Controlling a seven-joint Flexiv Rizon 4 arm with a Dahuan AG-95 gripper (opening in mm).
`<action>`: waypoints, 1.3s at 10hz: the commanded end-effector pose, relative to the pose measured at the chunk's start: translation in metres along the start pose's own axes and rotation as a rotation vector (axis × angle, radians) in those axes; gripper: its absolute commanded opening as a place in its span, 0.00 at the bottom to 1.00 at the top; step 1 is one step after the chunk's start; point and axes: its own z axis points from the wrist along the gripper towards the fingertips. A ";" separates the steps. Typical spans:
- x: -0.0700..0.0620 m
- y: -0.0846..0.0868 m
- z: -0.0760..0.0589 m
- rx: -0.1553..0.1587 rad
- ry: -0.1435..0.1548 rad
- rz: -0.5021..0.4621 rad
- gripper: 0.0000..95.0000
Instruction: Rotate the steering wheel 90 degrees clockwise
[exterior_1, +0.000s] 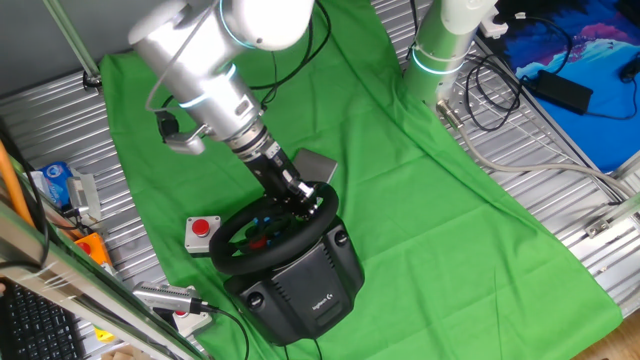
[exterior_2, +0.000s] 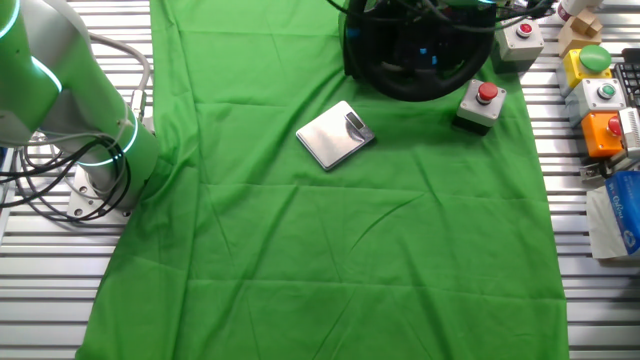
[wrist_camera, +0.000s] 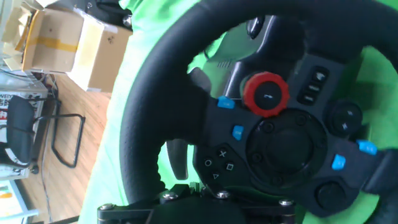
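The steering wheel (exterior_2: 410, 60) is cut off by the top edge; the hand's (exterior_1: 305, 203) fingers stay hidden.

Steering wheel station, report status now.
Tool down at the steering wheel rim, far side; jaw state not readable. Wheel seated on its base. Grey plate and red-button box close by on the cloth, apart from the wheel.

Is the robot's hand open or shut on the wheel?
Cannot tell. The gripper reaches the steering wheel rim, but its fingers are hidden in every view.
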 end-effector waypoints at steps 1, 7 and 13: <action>0.003 0.001 0.001 0.022 0.011 -0.026 0.00; 0.010 -0.006 -0.001 0.033 0.025 -0.061 0.00; 0.023 -0.022 -0.007 0.021 0.043 -0.091 0.00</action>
